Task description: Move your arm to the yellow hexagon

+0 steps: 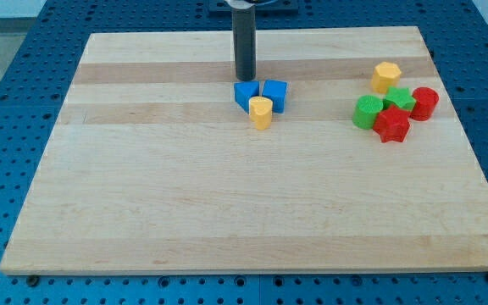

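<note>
My tip (244,79) comes down from the top centre of the frame as a straight dark rod with no jaws to open or close, so it clamps on nothing; its lower end sits on the wooden board (227,203) just above, and seemingly touching, the upper edge of a blue block (246,93) whose shape looks roughly triangular. Immediately to the right of that piece lies a second blue block (275,94), the two side by side and in contact or very nearly so. Just below the gap between them, leaning toward the frame's centre, stands a small yellow block (261,112), rounded on top, touching the lower edges of the blue pair. The yellow hexagon (386,76) sits well apart from my tip, in the upper right of the frame, at about the same height in the picture as the rod's end. Directly beneath it a tight cluster gathers: a green block (368,111) on the cluster's left, another green block (399,98) in the middle just under the yellow hexagon, a red block (424,102) rounded in outline at the right, and a red star-like block (391,124) at the bottom, pressed against its neighbours. The board rests on a blue perforated table (15,85) that shows around its edges.
</note>
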Available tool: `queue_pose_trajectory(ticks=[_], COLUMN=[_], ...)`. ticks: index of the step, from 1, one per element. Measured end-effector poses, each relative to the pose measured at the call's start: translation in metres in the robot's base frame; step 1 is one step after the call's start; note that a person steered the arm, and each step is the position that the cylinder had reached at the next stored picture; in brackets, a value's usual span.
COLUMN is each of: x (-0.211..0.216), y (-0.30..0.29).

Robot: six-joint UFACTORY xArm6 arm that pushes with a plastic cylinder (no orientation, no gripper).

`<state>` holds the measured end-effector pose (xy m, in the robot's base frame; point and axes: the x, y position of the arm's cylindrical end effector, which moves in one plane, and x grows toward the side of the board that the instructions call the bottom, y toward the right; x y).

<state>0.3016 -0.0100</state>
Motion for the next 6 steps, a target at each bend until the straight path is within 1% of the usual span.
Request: queue_pose_trajectory(ticks=[1, 2, 3, 5, 6], x=[-0.011, -0.012, -0.013, -0.029, -0.014], y=[0.029, 0.076, 0.131, 0.236, 0.256])
